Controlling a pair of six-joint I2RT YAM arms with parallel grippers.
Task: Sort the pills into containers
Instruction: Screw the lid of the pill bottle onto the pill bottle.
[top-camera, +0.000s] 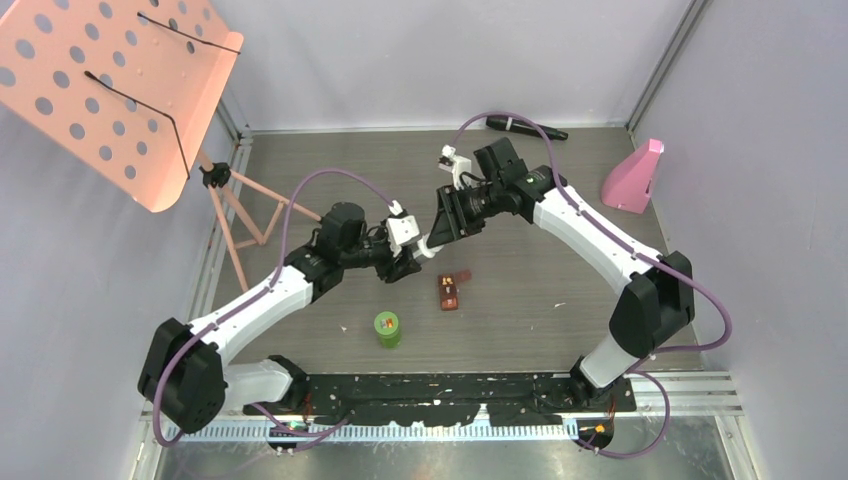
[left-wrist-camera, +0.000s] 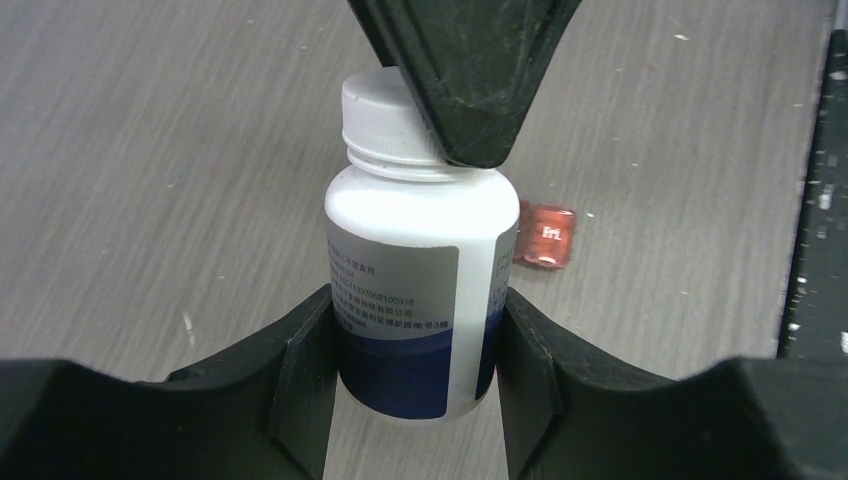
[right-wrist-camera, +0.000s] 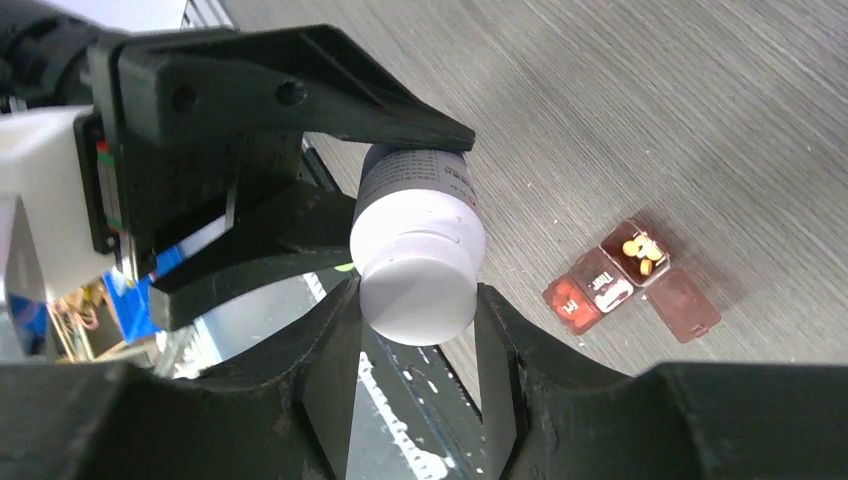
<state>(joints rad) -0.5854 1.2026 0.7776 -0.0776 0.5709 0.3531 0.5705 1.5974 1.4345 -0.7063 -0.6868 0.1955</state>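
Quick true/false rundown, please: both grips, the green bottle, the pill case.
1. The left gripper clamps the white bottle by its body. True.
2. The right gripper closes on the bottle's cap. True.
3. The green-lidded bottle is lifted. False: it stands on the table, clear of both grippers.
4. The pill case is fully shut. False: one compartment is open, yellow pills inside.
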